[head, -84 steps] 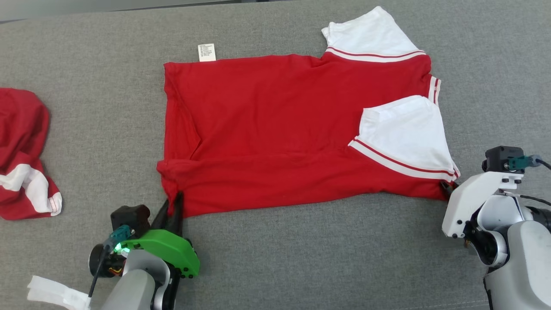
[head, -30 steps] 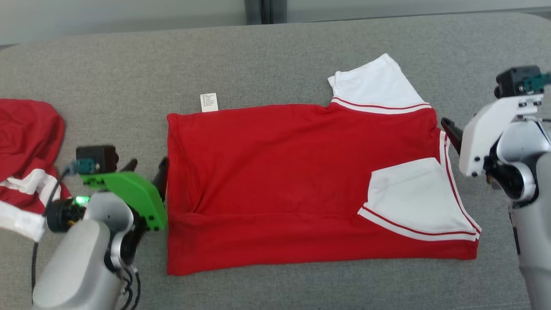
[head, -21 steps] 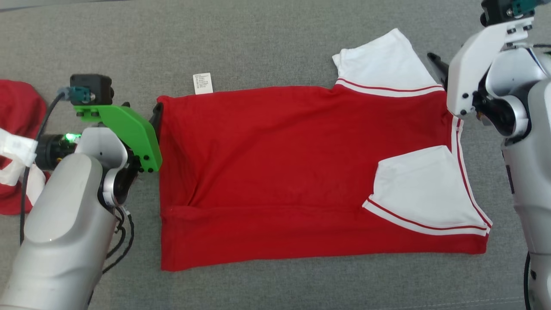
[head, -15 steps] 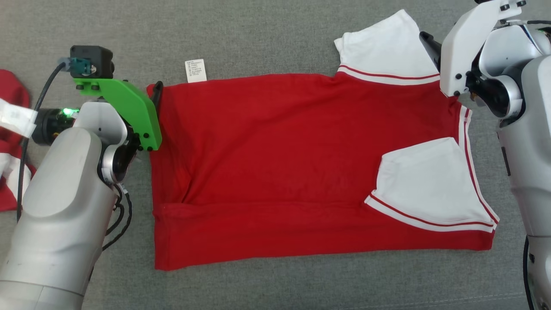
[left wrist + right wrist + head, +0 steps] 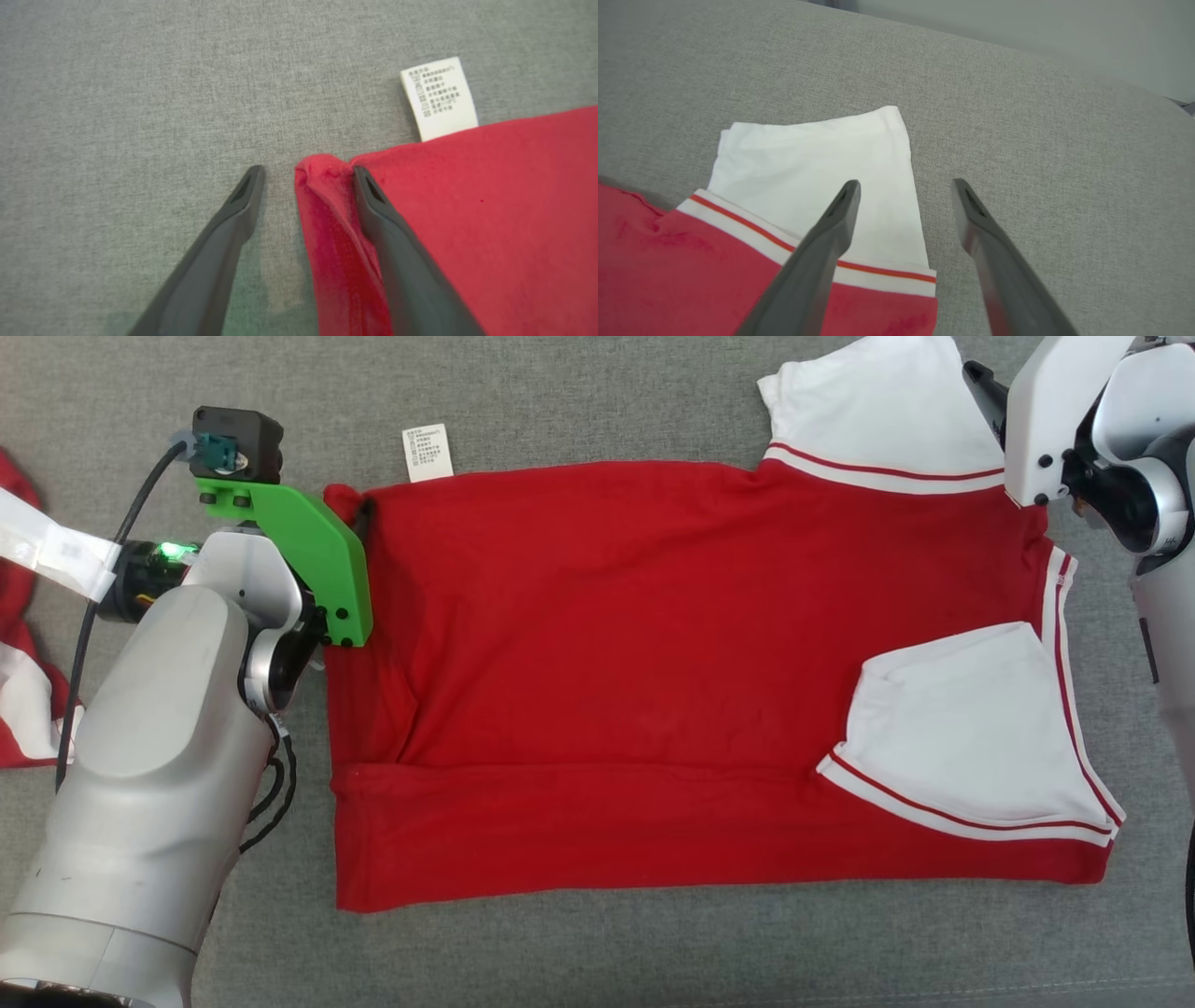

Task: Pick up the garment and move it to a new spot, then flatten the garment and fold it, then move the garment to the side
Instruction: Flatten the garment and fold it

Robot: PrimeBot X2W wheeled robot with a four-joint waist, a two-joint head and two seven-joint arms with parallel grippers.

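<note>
Since the garment [image 5: 607, 644] lies spread on the grey counter [image 5: 579, 952] with its near edge already turned up, the far corners matter now — the left end effector [image 5: 307, 171] stands open astride the bunched hem corner [image 5: 323, 171], the right end effector [image 5: 906, 183] open across the outer edge of the white sleeve [image 5: 812, 158]. Closing there, the left may pinch one layer only and the right just sleeve — the fold would drag crooked.
</note>
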